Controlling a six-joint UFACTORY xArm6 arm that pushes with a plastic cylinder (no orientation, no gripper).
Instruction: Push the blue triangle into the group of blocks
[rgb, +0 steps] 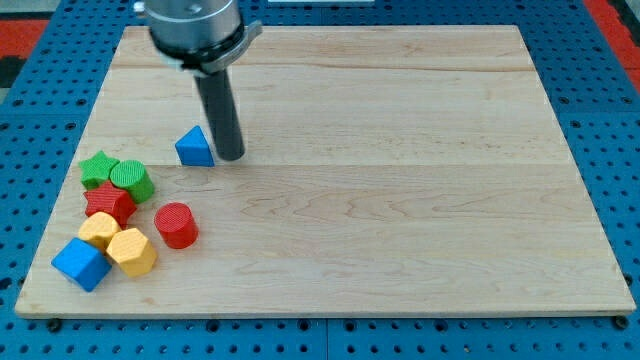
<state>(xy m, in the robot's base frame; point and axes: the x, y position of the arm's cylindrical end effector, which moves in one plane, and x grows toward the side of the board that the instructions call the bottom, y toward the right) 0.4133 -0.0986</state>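
The blue triangle (194, 147) lies on the wooden board (400, 200) at the upper left. My tip (230, 157) stands right next to it on its right side, touching or nearly touching. The group of blocks sits at the view's lower left: a green star (98, 168), a green cylinder (131, 179), a red star (109, 203), a red cylinder (177, 224), a yellow heart (98, 230), a yellow hexagon (132, 251) and a blue cube (80, 264). The triangle is apart from the group, up and to the right of the green cylinder.
The board rests on a blue pegboard table (600, 120). The arm's grey body (195, 25) hangs over the board's top left edge.
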